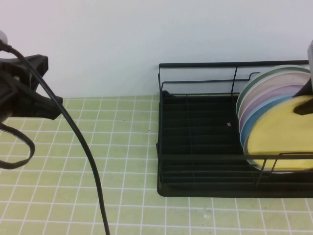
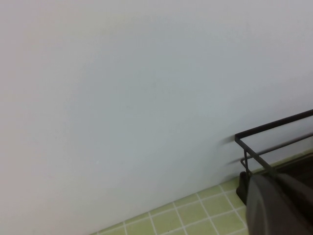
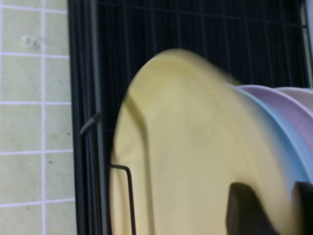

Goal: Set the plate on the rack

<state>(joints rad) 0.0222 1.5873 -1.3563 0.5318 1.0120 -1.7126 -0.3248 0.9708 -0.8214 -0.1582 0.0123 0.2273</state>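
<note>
right gripper (image 1: 304,101), frame's right edge, on yellow plate (image 1: 275,139), grip unclear: seat it upright in dish rack (image 1: 195,147); left gripper (image 1: 53,102) clenched, far left.

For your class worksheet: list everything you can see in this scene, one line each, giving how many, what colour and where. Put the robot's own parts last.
dish rack: one, black wire, on the table's right side.
green-rimmed plate: one, rearmost of five standing on edge at the rack's right end.
pink plate: one, next forward.
purple plate: one, middle of the row.
blue plate: one, behind the front plate.
yellow plate: one, frontmost.
table: one, green tiles with white lines.
wall: one, white, behind.
cable: one, black, hanging across the table's left.
left gripper: one, black, shut, raised at far left.
right gripper: one, black, at the yellow plate's rim.
</note>
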